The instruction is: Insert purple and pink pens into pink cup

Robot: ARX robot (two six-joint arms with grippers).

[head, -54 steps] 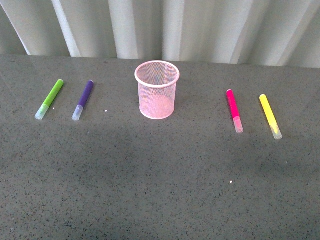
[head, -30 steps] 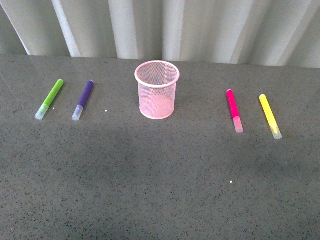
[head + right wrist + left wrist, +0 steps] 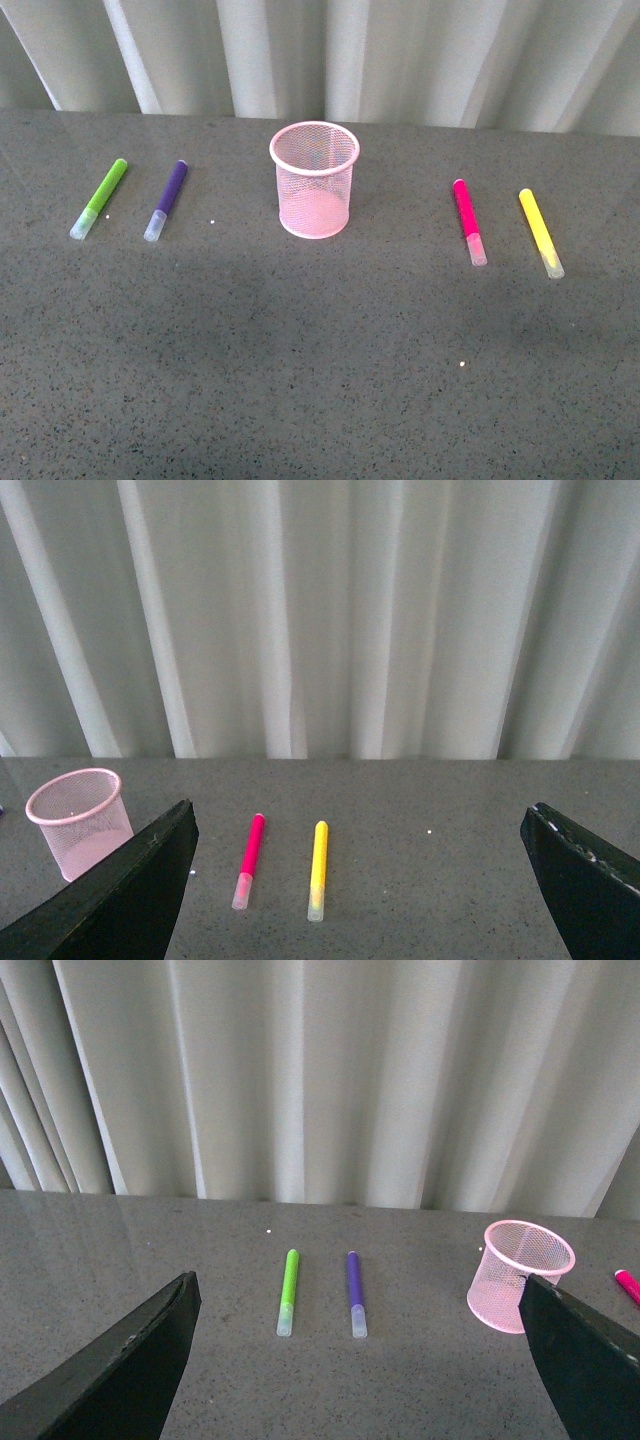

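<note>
My left fingers [image 3: 125, 1360] are spread wide and hold nothing. My right fingers [image 3: 120, 890] are spread wide too, with nothing in them. The pink cup [image 3: 314, 180] stands upright in the middle of the gray tabletop [image 3: 320, 350], near the white curtain [image 3: 400, 60]. The purple pen [image 3: 167, 200] lies flat to the left of the cup, well apart from it, with the green marker [image 3: 99, 198] beside it. The pink pen [image 3: 469, 221] lies flat to the right of the cup, with the yellow marker [image 3: 540, 232] beside it.
</note>
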